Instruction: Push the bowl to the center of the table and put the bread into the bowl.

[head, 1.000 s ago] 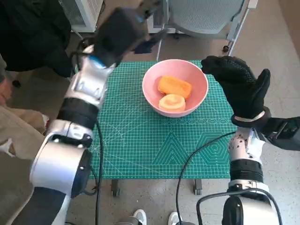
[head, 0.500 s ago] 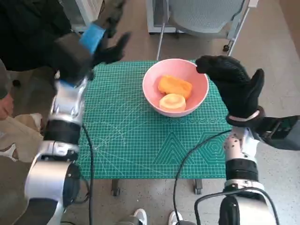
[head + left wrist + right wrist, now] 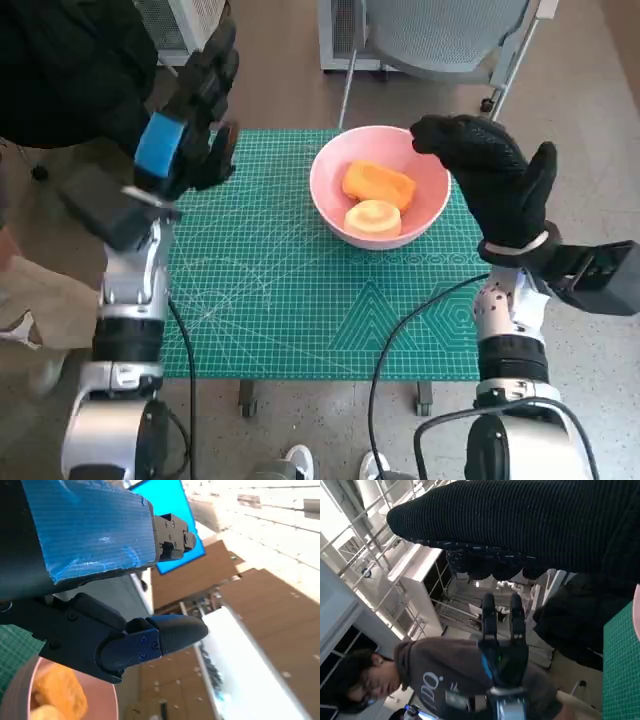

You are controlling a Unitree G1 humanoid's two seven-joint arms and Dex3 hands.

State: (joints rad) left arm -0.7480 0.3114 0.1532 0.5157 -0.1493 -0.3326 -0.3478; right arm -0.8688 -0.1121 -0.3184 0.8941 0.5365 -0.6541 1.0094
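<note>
A pink bowl point(image 3: 380, 188) sits on the green cutting mat point(image 3: 300, 290) toward the table's far right of middle. Two pieces of bread lie inside: an orange one point(image 3: 377, 184) and a paler round one point(image 3: 373, 217). The bowl's rim point(image 3: 75, 711) and bread point(image 3: 56, 690) also show in the left wrist view. My right hand point(image 3: 493, 178) is raised beside the bowl's right rim, fingers spread, holding nothing. My left hand point(image 3: 190, 112) is lifted over the mat's far left corner, fingers apart and empty; it also shows in the right wrist view point(image 3: 504, 650).
A grey chair point(image 3: 440, 40) stands behind the table. A person in dark clothes point(image 3: 70, 70) sits at the far left, seen too in the right wrist view point(image 3: 440, 680). Black cables point(image 3: 400, 350) run across the mat's near right.
My left arm has swung a little further to the left, hand turned upright. The right hand has shifted slightly toward the bowl. The bowl and bread stay put.
</note>
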